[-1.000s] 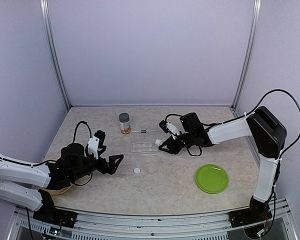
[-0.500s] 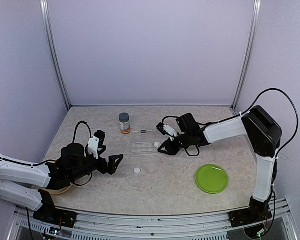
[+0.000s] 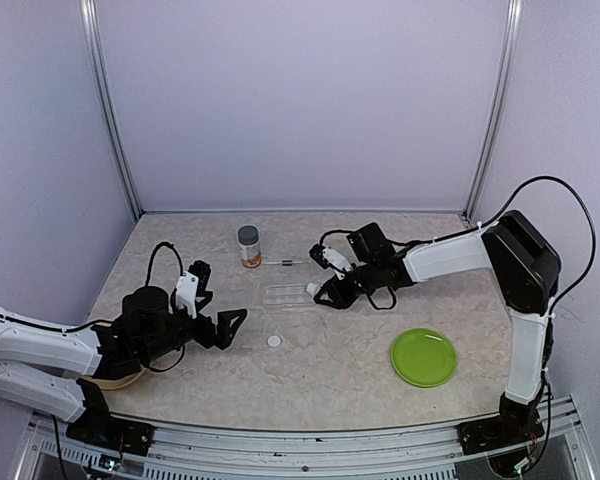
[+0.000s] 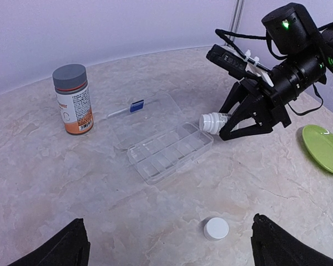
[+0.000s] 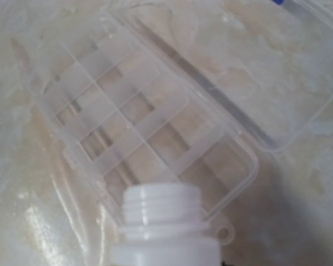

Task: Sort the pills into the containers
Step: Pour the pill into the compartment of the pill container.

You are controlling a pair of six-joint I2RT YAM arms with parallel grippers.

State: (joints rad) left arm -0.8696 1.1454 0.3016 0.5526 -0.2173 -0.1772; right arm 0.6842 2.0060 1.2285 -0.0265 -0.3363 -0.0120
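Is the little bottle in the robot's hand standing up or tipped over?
Tipped over. The right tool holds the little bottle sideways, open mouth toward the clear pill box.

— Is anything out there showing words you can read?
— The bottle [image 4: 73, 98] is wearing a white-and-orange label [image 4: 75, 113], and dark print is running across it, but it is coming out too small and soft to make out.
— A brand or a number, then?
— Nothing is reading legibly in any of the views
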